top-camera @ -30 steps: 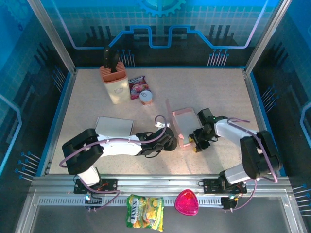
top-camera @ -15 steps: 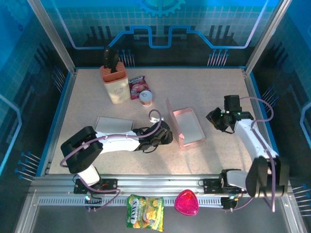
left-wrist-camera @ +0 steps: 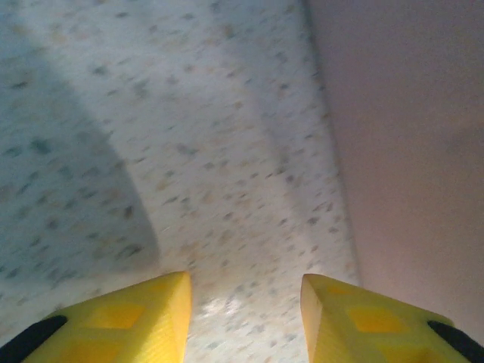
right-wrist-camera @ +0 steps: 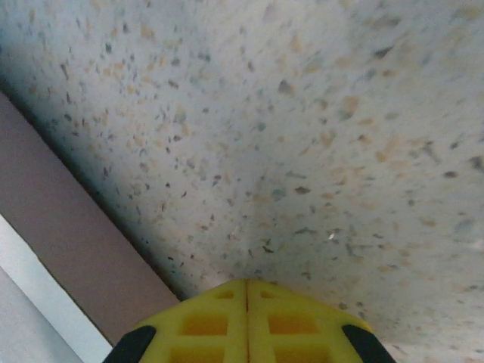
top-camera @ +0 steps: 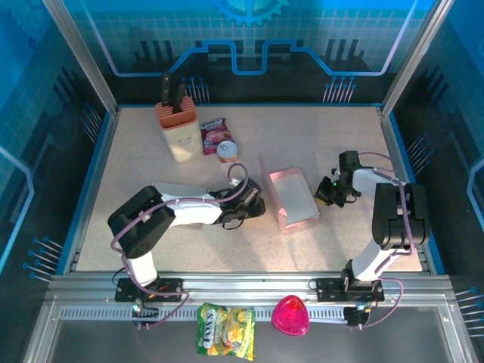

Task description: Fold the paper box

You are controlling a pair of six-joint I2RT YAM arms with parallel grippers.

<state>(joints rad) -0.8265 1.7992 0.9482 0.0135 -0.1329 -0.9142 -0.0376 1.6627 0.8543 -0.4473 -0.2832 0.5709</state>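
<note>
Your right gripper (right-wrist-camera: pixel 247 291) is now pressed together on nothing, just right of the paper box (top-camera: pixel 293 198). A second ago it sat at the box's near right corner. Left gripper (left-wrist-camera: pixel 246 302): jaws apart, empty, beside the box's raised left wall, shifted slightly farther. The box lies mid-table (top-camera: pixel 340 136), which is speckled beige with blue walls around. Knife block (top-camera: pixel 175 128), snack packet (top-camera: pixel 214 136) and small can (top-camera: pixel 227 151) stand far left. A white card (top-camera: pixel 178 193) lies partly under your left arm.

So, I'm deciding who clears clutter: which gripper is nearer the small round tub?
Left. The left gripper sits a little nearer the arm bases than the round tub, just left of the pink box. The right gripper is across the box, on its right side.
</note>
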